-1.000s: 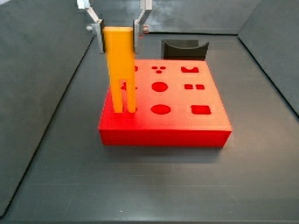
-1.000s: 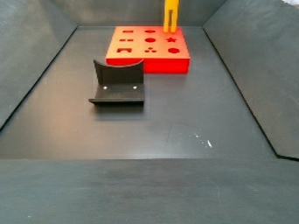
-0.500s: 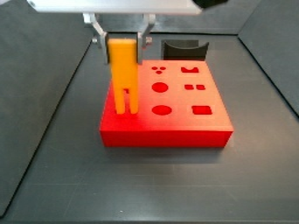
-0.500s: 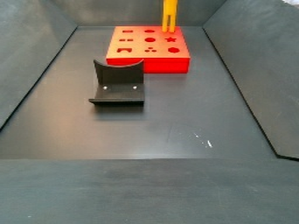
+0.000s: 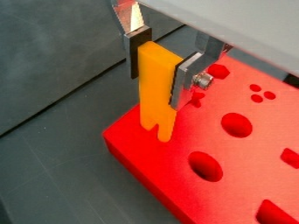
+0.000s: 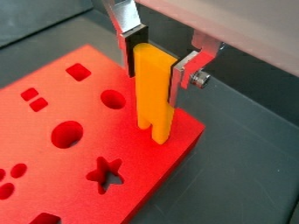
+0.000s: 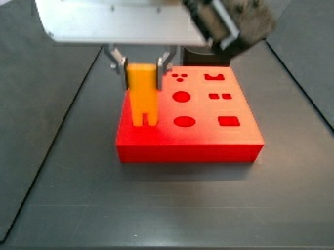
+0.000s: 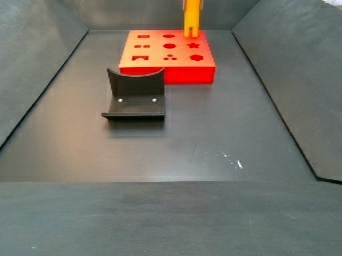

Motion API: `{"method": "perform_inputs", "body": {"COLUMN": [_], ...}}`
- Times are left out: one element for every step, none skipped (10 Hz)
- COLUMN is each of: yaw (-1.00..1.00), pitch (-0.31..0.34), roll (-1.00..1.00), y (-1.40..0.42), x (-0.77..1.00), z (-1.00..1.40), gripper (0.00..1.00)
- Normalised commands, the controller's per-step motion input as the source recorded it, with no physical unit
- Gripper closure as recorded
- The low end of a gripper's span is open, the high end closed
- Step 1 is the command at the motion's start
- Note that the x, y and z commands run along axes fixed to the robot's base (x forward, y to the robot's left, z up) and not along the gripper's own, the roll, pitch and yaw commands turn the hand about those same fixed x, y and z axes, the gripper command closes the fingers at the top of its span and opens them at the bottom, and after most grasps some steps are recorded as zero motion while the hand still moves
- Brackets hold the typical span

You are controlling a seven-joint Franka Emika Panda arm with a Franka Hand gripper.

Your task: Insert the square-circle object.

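Observation:
The square-circle object is a slim orange-yellow bar, seen in both wrist views (image 5: 156,87) (image 6: 152,92) and both side views (image 7: 141,95) (image 8: 193,15). It stands upright with its slotted lower end at the top face of the red block with shaped holes (image 7: 196,137) (image 5: 216,149) (image 6: 70,149) (image 8: 171,58), near one edge. My gripper (image 5: 162,61) (image 6: 159,63) (image 7: 141,64) is shut on the bar's upper part, one silver finger on each side. Whether the prongs sit inside holes I cannot tell.
The dark fixture (image 8: 135,95) stands on the grey floor a short way from the red block; it is partly hidden behind the arm in a side view (image 7: 206,55). Sloped grey walls (image 8: 40,90) enclose the floor.
The gripper has come down with the bar. The bar shows shorter above the red block than a second ago, and less of its slot is visible.

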Motion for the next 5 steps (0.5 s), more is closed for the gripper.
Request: {"method": "perform_inputs", "body": {"yaw": [0.0, 0.0, -0.07, 0.0, 0.0], "pitch": [-0.007, -0.004, -0.044, 0.0, 0.0], "roll": [0.04, 0.03, 0.0, 0.04, 0.0], "y": [-0.16, -0.17, 0.0, -0.03, 0.0], "x": [-0.07, -0.07, 0.02, 0.0, 0.0], "z": [-1.0, -1.0, -1.0, 0.0, 0.0], "gripper": [1.0, 1.0, 1.0, 1.0, 1.0]}}
